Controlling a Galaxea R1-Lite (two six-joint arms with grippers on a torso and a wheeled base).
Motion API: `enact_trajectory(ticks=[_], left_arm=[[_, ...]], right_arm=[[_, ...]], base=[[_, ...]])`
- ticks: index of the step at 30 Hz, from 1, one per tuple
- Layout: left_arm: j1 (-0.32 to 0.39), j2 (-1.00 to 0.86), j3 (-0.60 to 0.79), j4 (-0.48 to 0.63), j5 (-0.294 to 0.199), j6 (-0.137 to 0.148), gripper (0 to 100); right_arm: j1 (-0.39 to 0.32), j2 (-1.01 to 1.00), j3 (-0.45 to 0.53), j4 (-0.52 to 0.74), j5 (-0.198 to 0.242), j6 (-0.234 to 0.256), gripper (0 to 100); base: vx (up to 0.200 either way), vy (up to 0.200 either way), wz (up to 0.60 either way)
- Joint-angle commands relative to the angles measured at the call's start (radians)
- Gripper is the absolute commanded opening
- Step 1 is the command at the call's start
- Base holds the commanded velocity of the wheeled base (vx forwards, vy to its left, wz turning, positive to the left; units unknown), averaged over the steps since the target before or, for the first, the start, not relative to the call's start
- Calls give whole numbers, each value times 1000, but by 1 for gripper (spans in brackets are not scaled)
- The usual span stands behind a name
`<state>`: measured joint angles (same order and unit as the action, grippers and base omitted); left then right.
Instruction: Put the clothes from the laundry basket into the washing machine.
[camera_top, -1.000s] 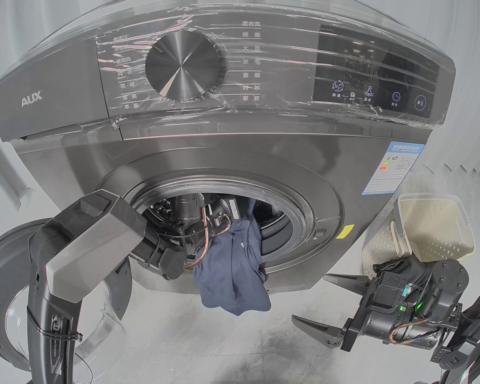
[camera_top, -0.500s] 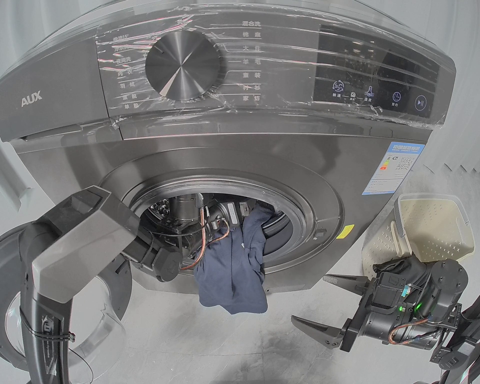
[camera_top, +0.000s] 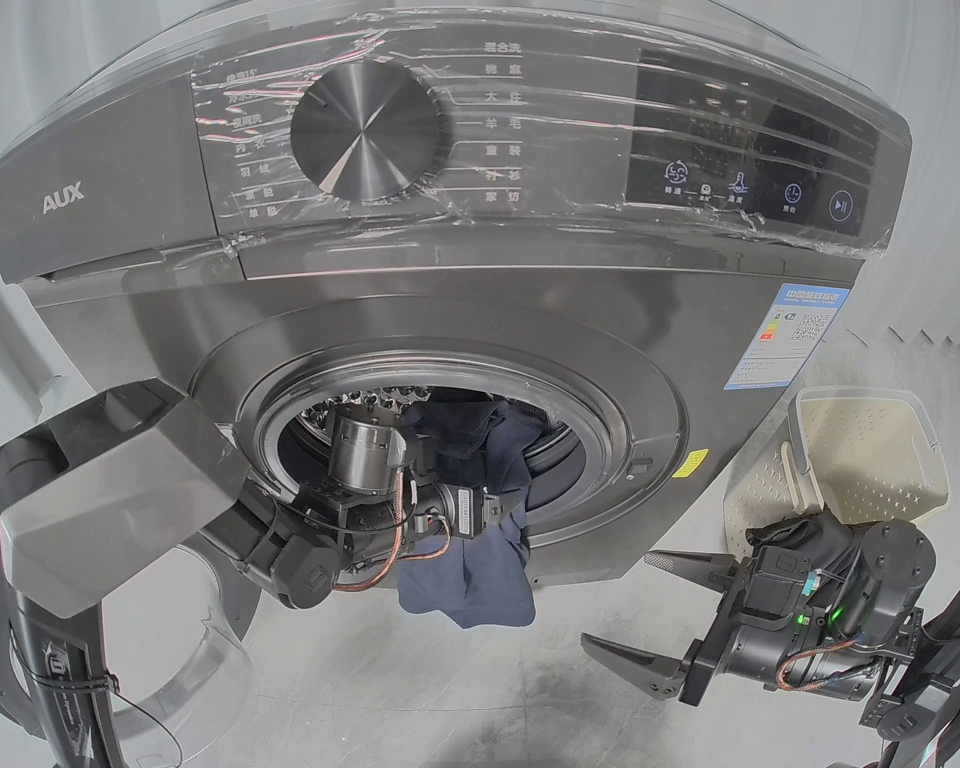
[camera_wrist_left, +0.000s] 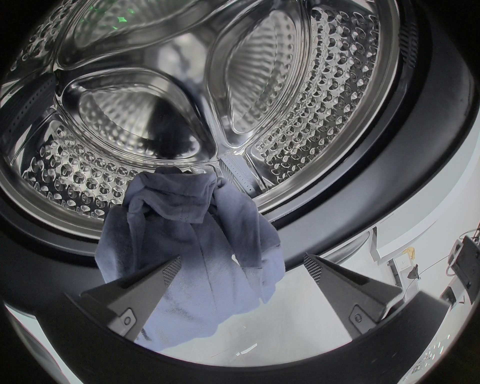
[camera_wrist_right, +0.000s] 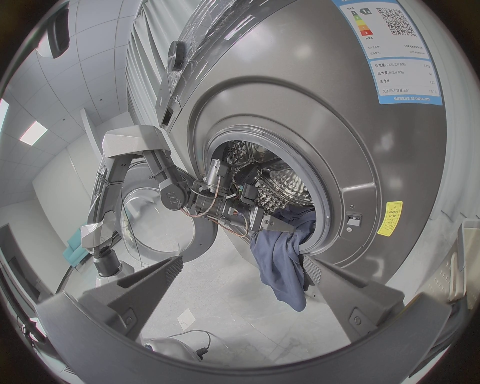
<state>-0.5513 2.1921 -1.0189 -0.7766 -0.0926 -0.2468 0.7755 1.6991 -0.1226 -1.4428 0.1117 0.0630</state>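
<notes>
Navy cloth, 1 garment (camera_top: 470, 545), lies draped over the lower lip of the washer (camera_top: 600, 330) mouth. Its upper bunch is inside on the drum (camera_wrist_left: 300, 100) edge, and its tail hangs outside, below the mouth. Left gripper (camera_wrist_left: 240, 258) sits at the mouth just in front of the bunch, 2 fingers spread wide, nothing pinched. Judgement: it is placed there to shove the bunch deeper, since the tail's weight could drag the garment back out. Right gripper (camera_top: 620, 598) hangs low, right of the mouth and well apart from it, jaws open and empty, likely to leave the left arm room. Basket (camera_top: 880, 450) stands right of the mouth, beside the washer. Door (camera_top: 190, 640) is open, left of the mouth.
</notes>
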Motion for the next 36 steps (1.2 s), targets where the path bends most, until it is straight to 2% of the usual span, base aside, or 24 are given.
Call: enact_trajectory(ticks=[1, 3, 4, 11, 14, 15, 16, 26, 33, 34, 36], left_arm=[[1, 40, 8, -20, -1, 6, 100], [-2, 52, 14, -29, -1, 26, 100], [-2, 61, 13, -32, -1, 34, 0], [2, 97, -53, -53, -1, 27, 0], [13, 115, -147, -112, 11, -31, 0], [13, 117, -151, -113, 13, -34, 0], [24, 124, -204, -139, 20, -58, 0], [48, 193, -418, -214, 136, -65, 0], [48, 181, -342, -210, 126, -58, 0], [48, 173, -319, -208, 125, -57, 100], [44, 138, -254, -201, 105, -45, 100]], right_arm=[[1, 1, 0, -1, 0, 0, 100], [1, -1, 0, -1, 0, 0, 100], [1, -1, 0, -1, 0, 0, 100], [1, -1, 0, -1, 0, 0, 100], [2, 1, -2, -1, 0, 0, 100], [2, 1, 0, -1, 0, 0, 100], [4, 1, -2, -1, 0, 0, 100], [7, 2, -2, -2, -1, 1, 100], [7, 4, -2, -2, -1, 1, 100], [7, 4, -2, -2, -1, 1, 100], [7, 4, -2, -2, -1, 1, 100]], base=[[0, 0, 0], [0, 0, 0], [0, 0, 0], [0, 0, 0], [0, 0, 0], [0, 0, 0], [0, 0, 0], [0, 0, 0], [0, 0, 0], [0, 0, 0], [0, 0, 0]])
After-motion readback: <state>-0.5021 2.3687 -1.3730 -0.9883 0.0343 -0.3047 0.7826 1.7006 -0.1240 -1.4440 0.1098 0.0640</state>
